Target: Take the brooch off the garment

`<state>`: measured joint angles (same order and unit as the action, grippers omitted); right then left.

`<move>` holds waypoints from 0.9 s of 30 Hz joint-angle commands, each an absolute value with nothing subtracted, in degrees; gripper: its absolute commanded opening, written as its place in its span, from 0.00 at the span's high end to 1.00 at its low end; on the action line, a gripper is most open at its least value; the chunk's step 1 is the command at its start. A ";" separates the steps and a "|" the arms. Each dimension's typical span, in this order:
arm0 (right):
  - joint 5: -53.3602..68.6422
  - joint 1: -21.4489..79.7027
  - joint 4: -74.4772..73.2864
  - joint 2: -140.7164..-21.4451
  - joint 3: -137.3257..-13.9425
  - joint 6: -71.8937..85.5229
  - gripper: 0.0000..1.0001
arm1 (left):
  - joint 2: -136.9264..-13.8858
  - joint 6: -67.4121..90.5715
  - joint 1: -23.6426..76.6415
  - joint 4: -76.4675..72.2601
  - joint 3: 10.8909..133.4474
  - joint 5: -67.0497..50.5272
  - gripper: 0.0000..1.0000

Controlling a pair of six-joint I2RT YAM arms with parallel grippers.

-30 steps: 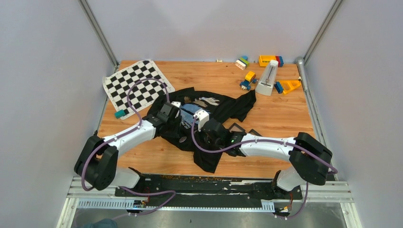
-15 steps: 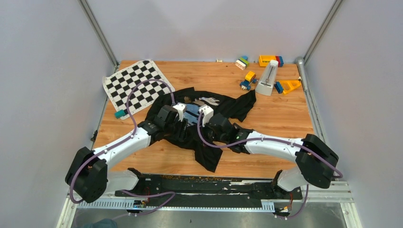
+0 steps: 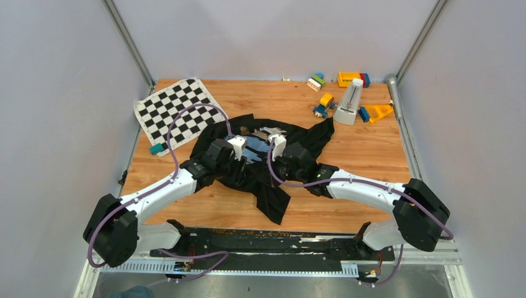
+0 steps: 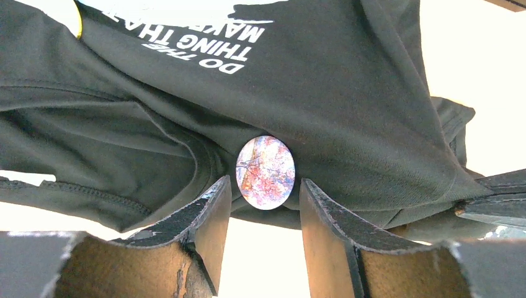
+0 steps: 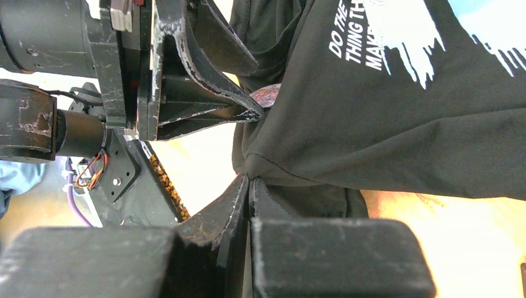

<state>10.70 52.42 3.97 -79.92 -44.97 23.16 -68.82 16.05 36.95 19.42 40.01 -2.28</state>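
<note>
1. Both arms are in nearly the same place as in the earlier top views. The right one has moved slightly to the right, and the left wrist has shifted slightly far and right, so the two wrists now sit close together over the middle of the cloth
2. Judged from this, the approach is over and the grasp itself is the step in hand; the brooch [image 4: 265, 172] remains pinned to the cloth
3. Right gripper [image 5: 248, 181]: fingers pressed together on a pinched fold of black fabric, to the right of the brooch. This probably holds the cloth steady while the other arm pulls
4. Left gripper [image 4: 263, 183]: fingers parted, the gap a little wider than the brooch, with one fingertip on each side of it. No contact is evident in the left wrist view, while the right wrist view shows one fingertip [image 5: 251, 113] just beside the brooch's rim
5. Brooch: an oval with a glossy face mottled pink, red and pale bluish white. It sits on a fold of the garment below the white printed lettering [image 4: 198, 53]
6. Edge-on in the right wrist view it reads as a thin, slightly domed disc, and its pin or clasp is hidden behind the cloth
7. In the top view the brooch is concealed beneath the wrists
</note>
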 commanded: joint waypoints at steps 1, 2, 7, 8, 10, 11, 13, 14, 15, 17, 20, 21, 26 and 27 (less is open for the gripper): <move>14.07 51.31 6.24 -76.98 -44.56 24.77 0.95 | -69.31 14.02 38.18 16.62 39.95 -2.02 0.48; 14.28 51.23 6.24 -76.84 -44.56 24.78 0.95 | -69.58 14.00 38.40 16.61 40.02 -1.80 0.47; 15.30 50.94 6.15 -76.91 -44.67 24.81 0.95 | -71.00 13.74 38.60 16.92 40.82 -0.71 0.50; 15.56 50.83 6.15 -76.90 -44.72 24.86 0.95 | -71.30 13.83 38.65 16.89 40.90 -0.33 0.50; 16.11 50.64 6.15 -76.95 -44.69 24.96 0.95 | -71.62 14.14 38.67 16.81 40.95 0.64 0.52; 16.27 50.55 6.15 -76.99 -44.73 24.98 0.95 | -71.71 14.28 38.67 16.80 40.95 1.37 0.54; 16.51 50.41 6.15 -77.07 -44.74 25.01 0.95 | -71.90 15.00 38.63 17.06 41.19 3.64 0.61; 16.52 50.37 6.15 -77.20 -44.74 25.02 0.95 | -72.07 15.59 38.66 17.38 41.50 5.04 0.63; 16.59 50.36 6.15 -77.31 -44.74 24.97 0.95 | -72.12 15.93 38.67 17.57 41.62 5.60 0.67; 16.59 50.37 6.15 -77.57 -44.79 24.92 0.95 | -72.03 16.55 38.61 17.80 41.80 6.54 0.72; 16.91 50.35 6.15 -78.02 -44.91 24.96 0.95 | -71.50 17.33 38.60 17.80 41.71 6.95 0.77; 16.97 50.35 6.15 -78.29 -44.99 24.96 0.95 | -71.29 17.37 38.59 17.81 41.69 6.84 0.80; 17.12 50.32 6.15 -78.75 -45.18 24.97 0.95 | -70.84 17.65 38.58 18.32 41.66 5.76 0.86; 17.04 50.32 6.15 -78.82 -45.18 25.01 0.95 | -70.73 17.74 38.61 18.53 41.66 5.31 0.88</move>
